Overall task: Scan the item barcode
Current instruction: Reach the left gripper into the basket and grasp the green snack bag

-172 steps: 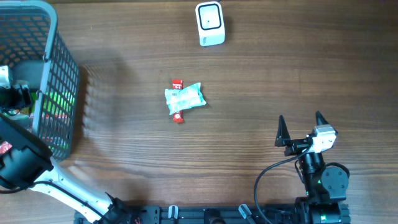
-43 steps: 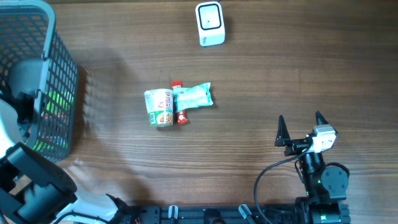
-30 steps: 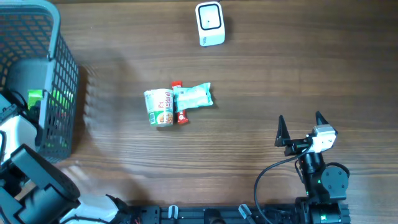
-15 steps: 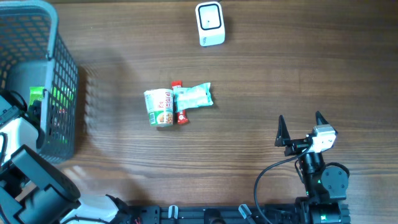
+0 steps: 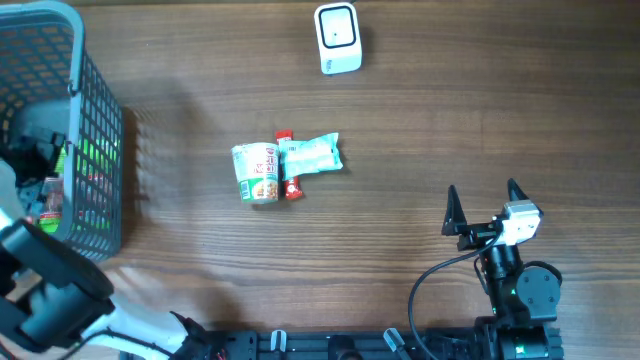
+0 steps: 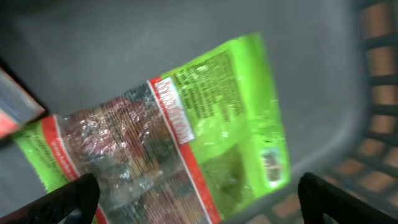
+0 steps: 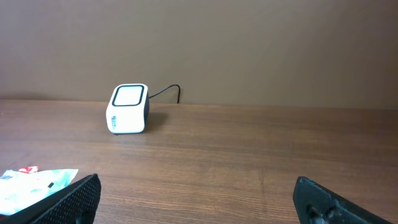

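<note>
My left gripper is open inside the grey mesh basket, just above a green snack bag with a red stripe and a clear window. The bag lies flat on the basket floor between the two fingertips, and nothing is gripped. The white barcode scanner stands at the far middle of the table, also the scanner in the right wrist view. My right gripper rests open and empty near the front right.
A cup of noodles, a red bar and a pale green packet lie together mid-table. Another red and white item lies beside the bag in the basket. The basket wall rises close on the right.
Since the earliest frame the cup of noodles has appeared beside the packet. Over the last second my left arm has shifted and risen a little. The right arm has not moved.
</note>
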